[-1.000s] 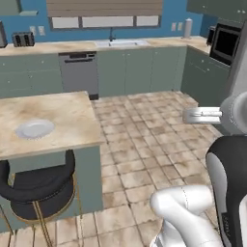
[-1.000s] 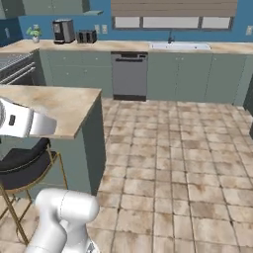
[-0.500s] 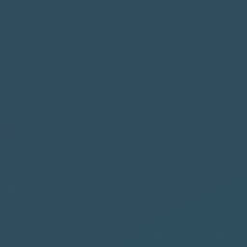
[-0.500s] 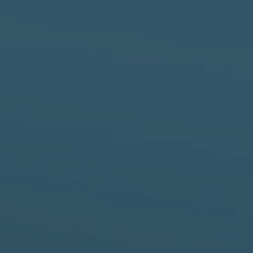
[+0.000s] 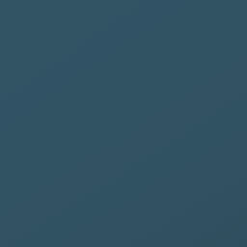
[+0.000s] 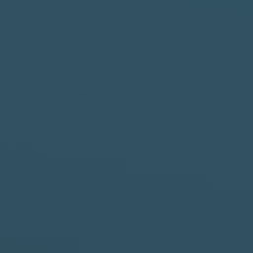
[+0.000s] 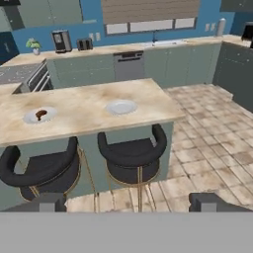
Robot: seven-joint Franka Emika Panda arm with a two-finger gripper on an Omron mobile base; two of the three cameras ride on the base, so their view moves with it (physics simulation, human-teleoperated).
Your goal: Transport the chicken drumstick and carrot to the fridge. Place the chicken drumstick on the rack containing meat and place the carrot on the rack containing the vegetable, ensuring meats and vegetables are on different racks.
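Gripper (image 7: pixel 127 203), a dark two-finger tool with its tips rising at the bottom of the hand view, stands wide apart and holds nothing. From it, the small reddish-brown chicken drumstick (image 7: pixel 41 114) lies at about ten o'clock, well apart, resting on a round white plate (image 7: pixel 32 118) on the beige stone island counter (image 7: pixel 84 111). Its long axis seems to run roughly one to seven, though it is too small to be sure. A second white plate (image 7: pixel 121 107) sits near twelve o'clock, above two black bar stools (image 7: pixel 132 153). My judgement: the reach must swing left. Both base views give flat dark blue, telling nothing of the layout.
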